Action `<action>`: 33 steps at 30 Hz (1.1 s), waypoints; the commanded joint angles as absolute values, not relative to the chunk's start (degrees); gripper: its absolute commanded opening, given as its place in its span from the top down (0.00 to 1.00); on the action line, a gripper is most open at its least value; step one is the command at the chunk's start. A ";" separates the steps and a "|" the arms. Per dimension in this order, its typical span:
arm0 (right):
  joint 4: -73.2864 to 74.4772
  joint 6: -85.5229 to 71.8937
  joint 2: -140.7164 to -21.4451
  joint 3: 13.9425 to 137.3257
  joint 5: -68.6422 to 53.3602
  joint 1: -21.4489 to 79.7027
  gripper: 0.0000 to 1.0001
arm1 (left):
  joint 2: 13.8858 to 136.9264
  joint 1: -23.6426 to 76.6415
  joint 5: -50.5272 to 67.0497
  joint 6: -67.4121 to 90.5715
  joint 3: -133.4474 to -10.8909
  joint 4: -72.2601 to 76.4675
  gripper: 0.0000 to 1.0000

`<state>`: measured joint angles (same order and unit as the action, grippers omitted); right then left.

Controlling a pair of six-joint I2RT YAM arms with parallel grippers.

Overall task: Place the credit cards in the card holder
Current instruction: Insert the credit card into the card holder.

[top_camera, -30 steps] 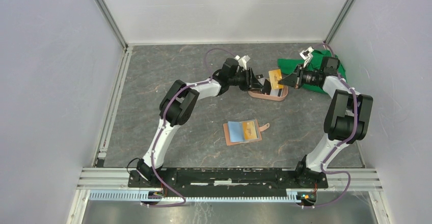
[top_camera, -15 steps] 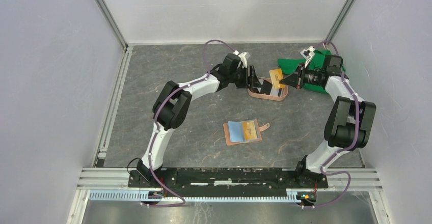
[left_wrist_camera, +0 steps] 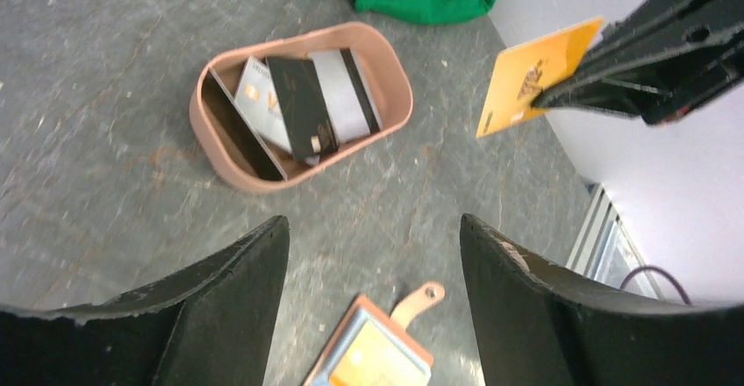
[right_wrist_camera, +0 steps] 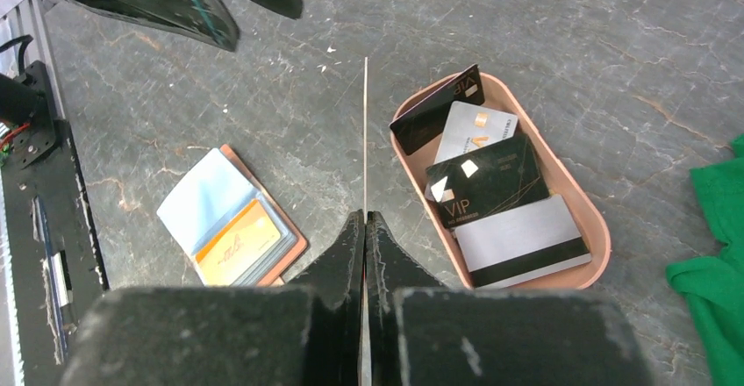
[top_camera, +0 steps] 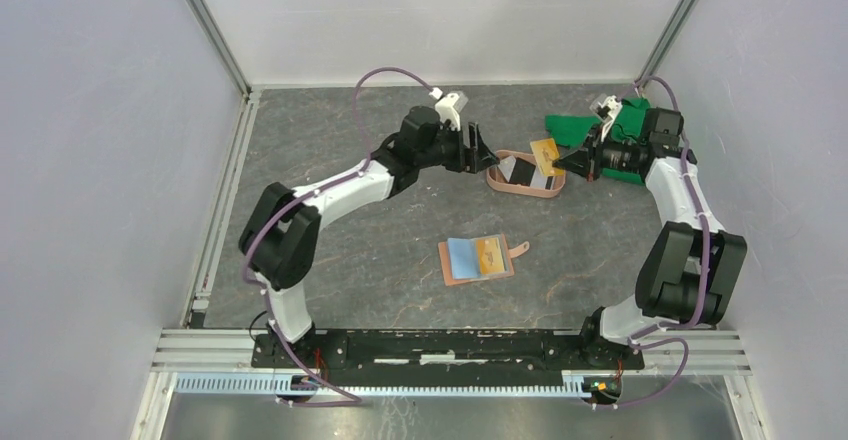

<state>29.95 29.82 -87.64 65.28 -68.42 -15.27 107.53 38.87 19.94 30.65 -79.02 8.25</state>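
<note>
My right gripper (top_camera: 566,163) is shut on an orange-yellow credit card (top_camera: 544,150), held on edge above the right end of the pink tray (top_camera: 524,195). The right wrist view shows that card (right_wrist_camera: 365,132) as a thin line running out from the closed fingertips. Several more cards, black (right_wrist_camera: 487,180) and grey-white (right_wrist_camera: 522,241), lie in the tray. The tan card holder (top_camera: 477,259) lies open on the table nearer the arms, with a light blue and an orange card in its pockets. My left gripper (top_camera: 484,149) hangs open and empty, left of the tray.
A green cloth (top_camera: 622,123) is bunched at the back right, behind the right wrist. The enclosure's white walls close in the table on three sides, and a metal rail (top_camera: 450,345) with the arm bases runs along the near edge.
My left gripper has opened wider and drawn back to the left, away from the tray and the orange card. The right gripper keeps the card and has risen slightly.
</note>
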 commanded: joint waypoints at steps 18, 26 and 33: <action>33.47 28.05 -78.28 51.48 -81.45 -12.08 1.00 | 85.68 39.55 22.18 58.97 -32.55 72.93 0.00; 10.31 7.18 -76.79 42.27 -82.84 -6.56 1.00 | 95.62 46.32 13.67 54.93 -29.93 86.49 0.00; 9.69 6.68 -78.39 41.93 -84.69 -4.29 1.00 | 102.17 48.76 12.35 56.32 -31.46 89.85 0.09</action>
<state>13.72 8.82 -78.70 41.78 -81.87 -5.63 100.12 47.42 14.79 54.83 -30.30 82.74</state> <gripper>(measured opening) 0.006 0.928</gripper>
